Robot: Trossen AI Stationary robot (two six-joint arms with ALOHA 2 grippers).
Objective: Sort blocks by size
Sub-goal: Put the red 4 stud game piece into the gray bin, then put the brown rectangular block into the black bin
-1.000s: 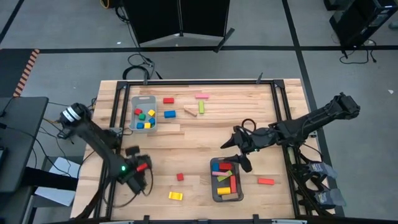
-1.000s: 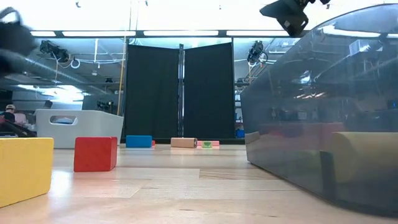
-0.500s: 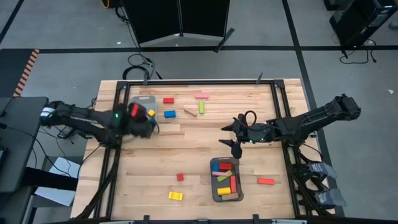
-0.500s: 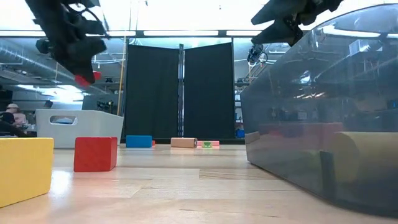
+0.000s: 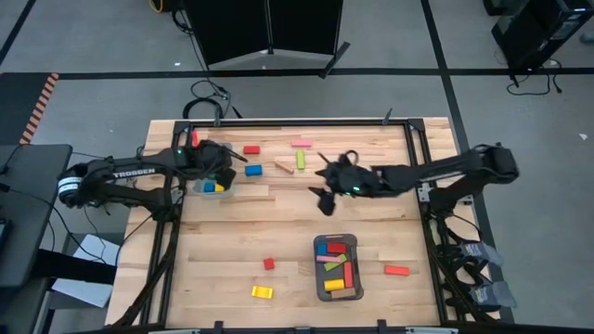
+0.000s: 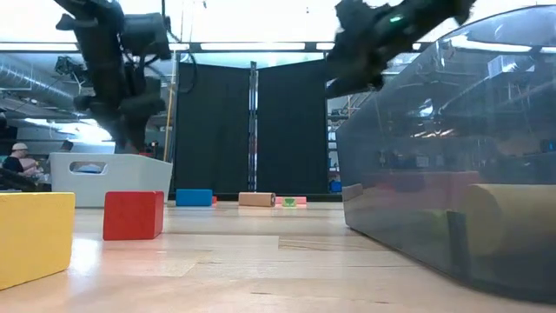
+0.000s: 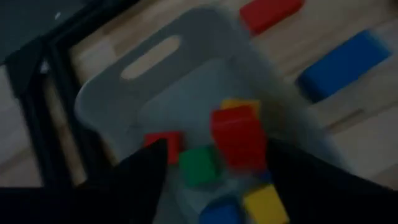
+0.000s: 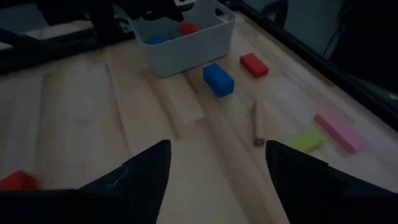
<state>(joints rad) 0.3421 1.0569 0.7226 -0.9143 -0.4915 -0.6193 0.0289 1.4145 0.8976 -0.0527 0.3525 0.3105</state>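
Fingers of my left gripper [image 7: 214, 165] spread wide over the grey tray [image 7: 118, 87], red cube [image 7: 238, 137] loose between them above the tray's blocks, my right gripper [image 8: 214, 165] open, empty, near mid-table

Both arms were dark and slender, the left arm [image 5: 121, 176] lettered TROSSEN in white with a pale collar, each showing a small green light.

Blurred red cube [image 7: 239, 135] between left claw [image 7: 214, 165] fingers; contact unclear.
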